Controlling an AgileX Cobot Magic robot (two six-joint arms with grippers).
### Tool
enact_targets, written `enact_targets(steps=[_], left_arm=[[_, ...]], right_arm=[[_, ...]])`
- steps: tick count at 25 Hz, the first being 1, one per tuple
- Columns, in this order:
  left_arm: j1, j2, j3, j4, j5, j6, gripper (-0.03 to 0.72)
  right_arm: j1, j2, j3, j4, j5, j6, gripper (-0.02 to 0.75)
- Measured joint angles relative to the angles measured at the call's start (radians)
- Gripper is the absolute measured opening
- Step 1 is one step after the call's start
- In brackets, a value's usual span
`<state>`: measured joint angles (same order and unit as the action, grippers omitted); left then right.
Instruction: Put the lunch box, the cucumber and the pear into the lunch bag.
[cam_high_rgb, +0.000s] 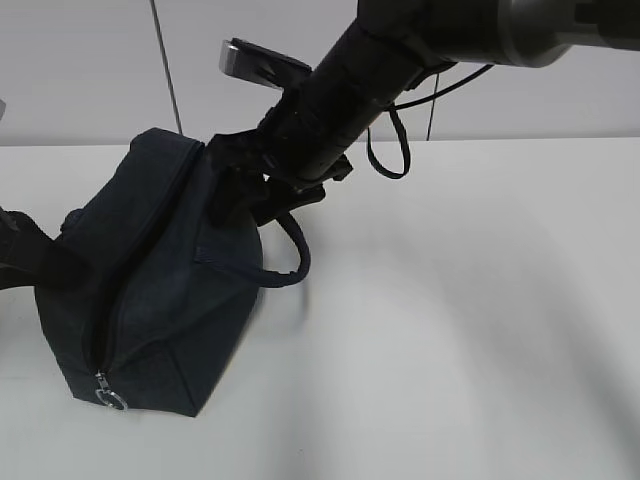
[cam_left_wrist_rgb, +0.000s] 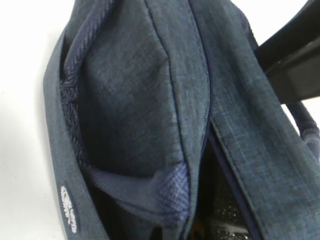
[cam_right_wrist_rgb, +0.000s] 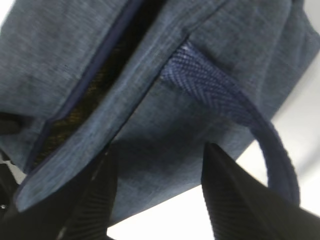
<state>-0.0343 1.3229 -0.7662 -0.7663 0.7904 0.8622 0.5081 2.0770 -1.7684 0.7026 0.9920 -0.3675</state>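
Observation:
The dark navy lunch bag (cam_high_rgb: 160, 270) stands on the left of the white table, its zipper running to a silver ring pull (cam_high_rgb: 112, 399) at the front. My right gripper (cam_high_rgb: 240, 195) is at the bag's top right edge by a handle loop (cam_high_rgb: 296, 262). In the right wrist view its fingers (cam_right_wrist_rgb: 107, 190) stand wide apart, open, against the bag's side (cam_right_wrist_rgb: 165, 100). The left arm (cam_high_rgb: 25, 255) presses the bag's left side, and its fingers are hidden. The zipper slit (cam_left_wrist_rgb: 215, 200) gapes, with something dark and glossy inside. The lunch box, cucumber and pear are hidden.
The white table (cam_high_rgb: 480, 330) stretches to the right of the bag. A grey wall stands behind its far edge. A black cable loop (cam_high_rgb: 390, 150) hangs from the right arm. The handle (cam_left_wrist_rgb: 305, 125) loop shows by the right gripper's black body (cam_left_wrist_rgb: 295, 55).

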Motion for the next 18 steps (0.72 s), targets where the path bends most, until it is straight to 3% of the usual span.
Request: enact_targets(steps=[9,14,18], left_arm=[[0.000,0.000,0.000,0.002,0.001,0.000,-0.018],[0.000,0.000,0.000,0.002,0.002,0.000,-0.018],[0.000,0.000,0.000,0.002,0.003,0.000,-0.018]], right_arm=[[0.000,0.013,-0.006,0.141,-0.007,-0.028,0.447],[0.000,0.013,-0.007,0.139,0.001,-0.026,0.494],[0.000,0.015,-0.008,0.038,0.004,0.069,0.500]])
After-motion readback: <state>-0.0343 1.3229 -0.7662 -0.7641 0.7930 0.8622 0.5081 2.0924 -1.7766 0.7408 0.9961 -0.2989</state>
